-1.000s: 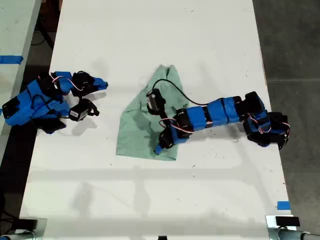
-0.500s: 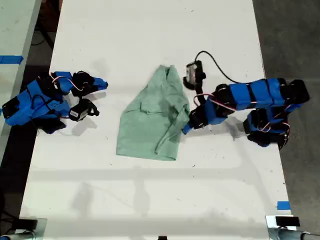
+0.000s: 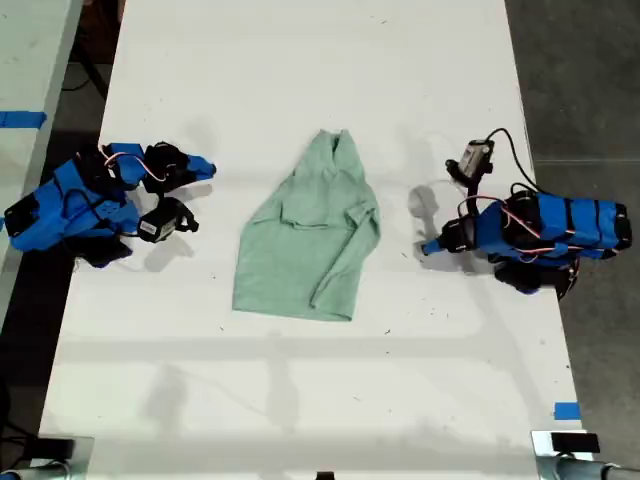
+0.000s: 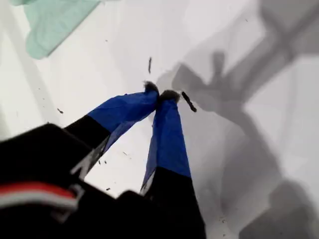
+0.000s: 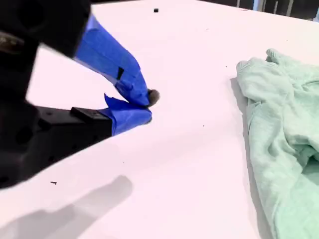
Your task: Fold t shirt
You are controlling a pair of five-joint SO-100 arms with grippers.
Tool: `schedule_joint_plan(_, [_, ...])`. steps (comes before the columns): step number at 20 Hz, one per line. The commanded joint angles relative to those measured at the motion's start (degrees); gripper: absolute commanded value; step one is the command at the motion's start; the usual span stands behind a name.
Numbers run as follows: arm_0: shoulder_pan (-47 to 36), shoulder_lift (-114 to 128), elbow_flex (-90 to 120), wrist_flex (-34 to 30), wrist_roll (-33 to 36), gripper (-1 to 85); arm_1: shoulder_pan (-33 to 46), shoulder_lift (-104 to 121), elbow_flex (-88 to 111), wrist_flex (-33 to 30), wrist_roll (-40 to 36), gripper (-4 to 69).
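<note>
The pale mint-green t shirt [image 3: 305, 235] lies wrinkled in the middle of the white table, narrow end toward the far side, with a flap laid along its side nearer the exterior view's right. My first gripper [image 3: 430, 247] is shut with nothing in it, on the table off that same side of the shirt. Its blue-taped tips [image 4: 159, 94] touch, and only a corner of the shirt [image 4: 52, 22] shows there. My second gripper [image 3: 207, 168] rests shut and empty toward the exterior view's left. Its tips [image 5: 145, 107] are closed, with the shirt [image 5: 279, 129] beside them and apart.
The white table [image 3: 320, 400] has bare surface around the shirt. The second arm's body [image 3: 70, 205] lies folded near the table edge at the exterior view's left. The first arm's body [image 3: 545, 230] lies at the exterior view's right, its wrist camera [image 3: 475, 158] raised.
My first gripper was over the shirt's near part, drew back across it toward the exterior view's right, and now sits clear of it. The second arm has not moved.
</note>
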Motion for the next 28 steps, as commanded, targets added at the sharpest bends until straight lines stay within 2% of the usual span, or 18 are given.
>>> schedule_joint_plan(1, [-0.5,0.4,2.3,-0.9,0.2,-0.3,0.7,2.3,3.3,0.4,-3.2,1.6])
schedule_joint_plan(4, [-0.4,0.4,2.3,-0.8,0.2,-0.3,0.6,2.3,3.3,0.4,-6.3,1.7])
schedule_joint_plan(5, [-0.4,0.4,2.3,-0.8,0.2,-0.3,1.1,2.3,3.3,0.4,-8.0,5.2])
schedule_joint_plan(8, [-0.5,0.4,2.3,-0.8,0.2,-0.3,-1.1,2.5,3.3,0.3,-3.5,6.2])
schedule_joint_plan(10, [-0.6,0.4,2.3,-0.8,0.2,-0.3,-2.6,2.5,3.3,0.3,-7.0,6.1])
schedule_joint_plan(11, [-0.5,0.4,2.3,-0.8,0.2,-0.3,-2.5,2.5,3.3,0.3,-6.8,6.0])
schedule_joint_plan(12, [-0.5,0.4,2.3,-0.8,0.2,-0.3,-2.1,2.5,3.3,0.3,-3.0,6.0])
schedule_joint_plan(13, [-0.4,0.4,2.3,-0.8,0.2,-0.3,-1.8,2.5,3.3,0.3,-3.3,6.1])
schedule_joint_plan(15, [-0.5,0.4,2.3,-0.8,0.2,-0.3,-1.6,2.5,3.3,0.3,-11.4,6.1])
schedule_joint_plan(17, [-0.5,0.4,2.3,-0.8,0.2,-0.3,-1.4,2.5,3.3,0.4,-23.6,5.9])
schedule_joint_plan(28, [-0.5,0.4,2.3,-0.8,0.2,-0.3,-1.6,2.5,3.3,0.4,-23.2,5.2])
